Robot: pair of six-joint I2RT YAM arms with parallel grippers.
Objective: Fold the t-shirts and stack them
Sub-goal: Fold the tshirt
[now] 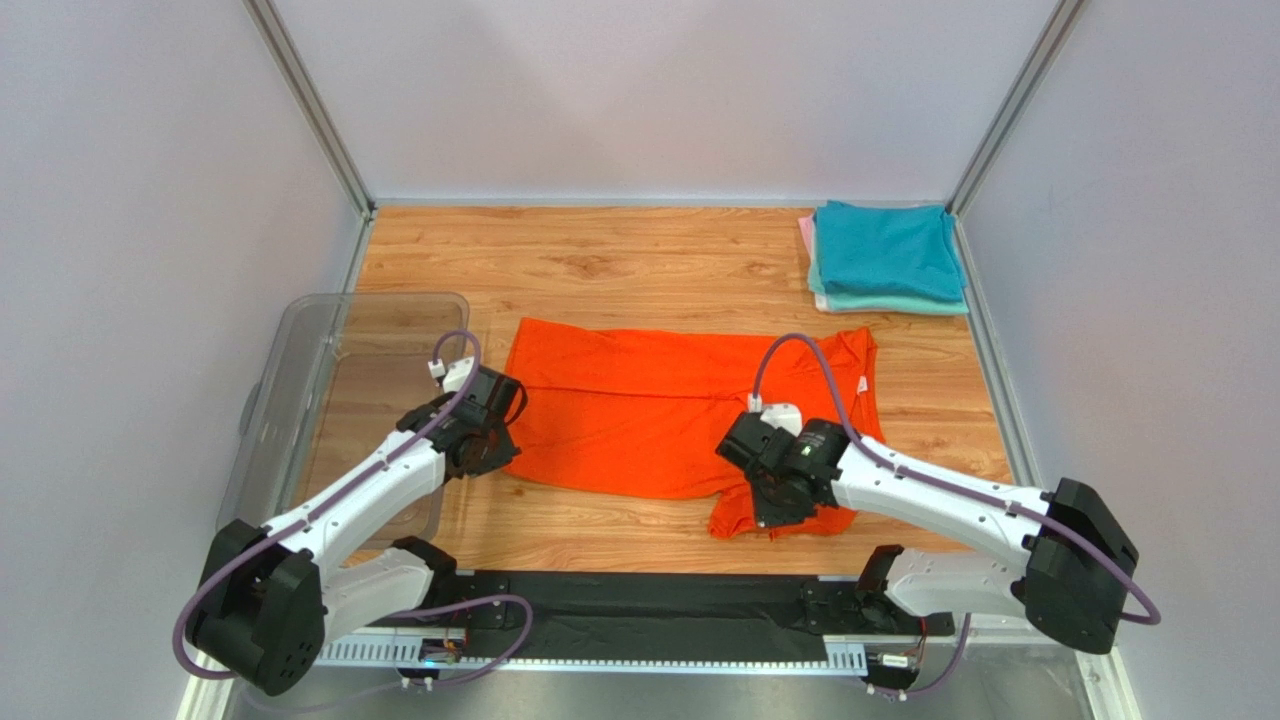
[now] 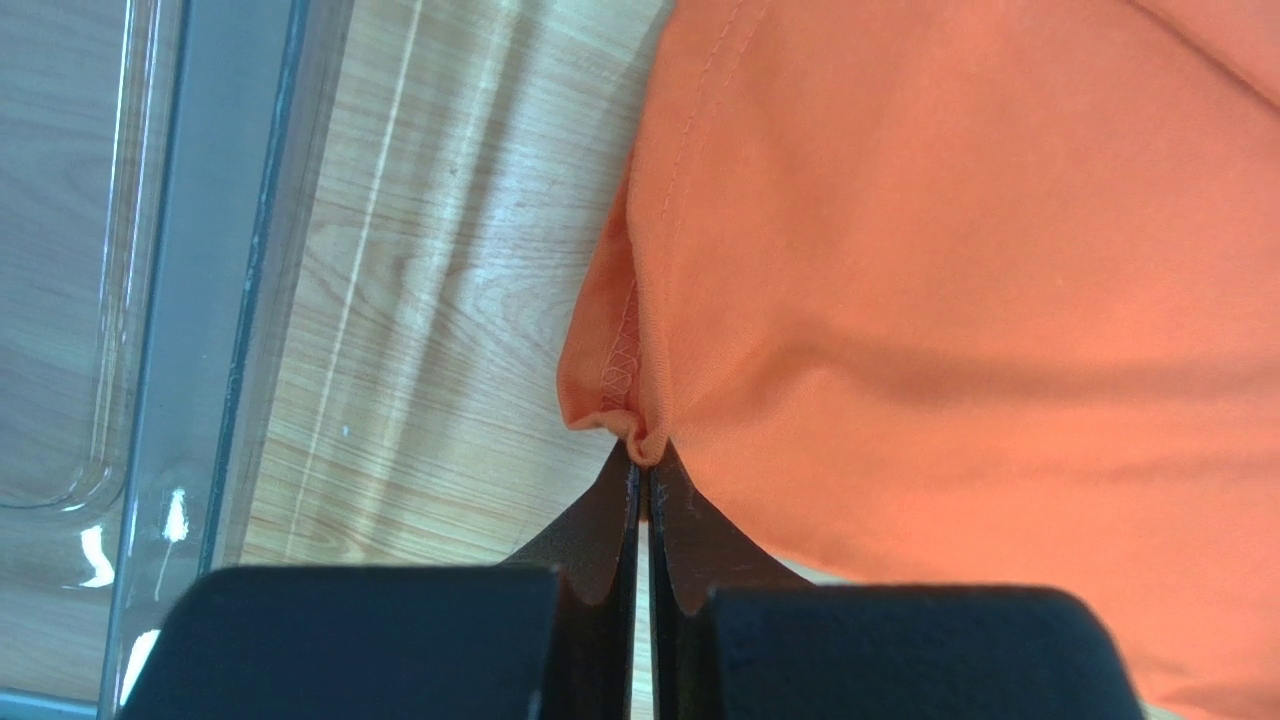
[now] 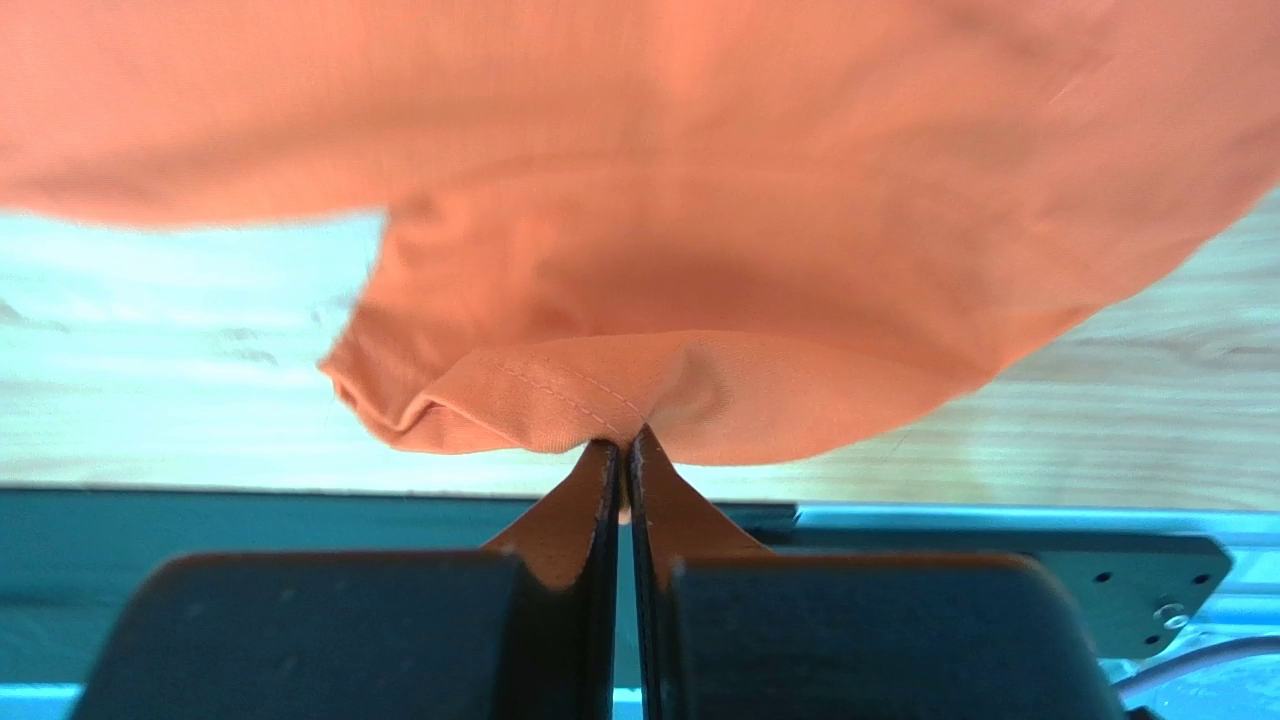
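The orange t-shirt (image 1: 661,405) lies spread across the middle of the wooden table, partly folded, its small white neck label (image 1: 864,386) at the right end. My left gripper (image 1: 496,428) is shut on the shirt's near left hem corner; the left wrist view shows the jaws pinching a fold of orange cloth (image 2: 643,443). My right gripper (image 1: 781,495) is shut on the near right part of the shirt, which bunches and hangs from the jaws in the right wrist view (image 3: 624,435). A folded stack with the teal shirt (image 1: 890,248) on top, mint green and pale pink edges beneath, sits at the far right corner.
A clear plastic tub (image 1: 323,390) stands at the left edge of the table, just left of my left gripper; its rim shows in the left wrist view (image 2: 226,300). The black base rail (image 1: 646,608) runs along the near edge. Enclosure walls stand close around.
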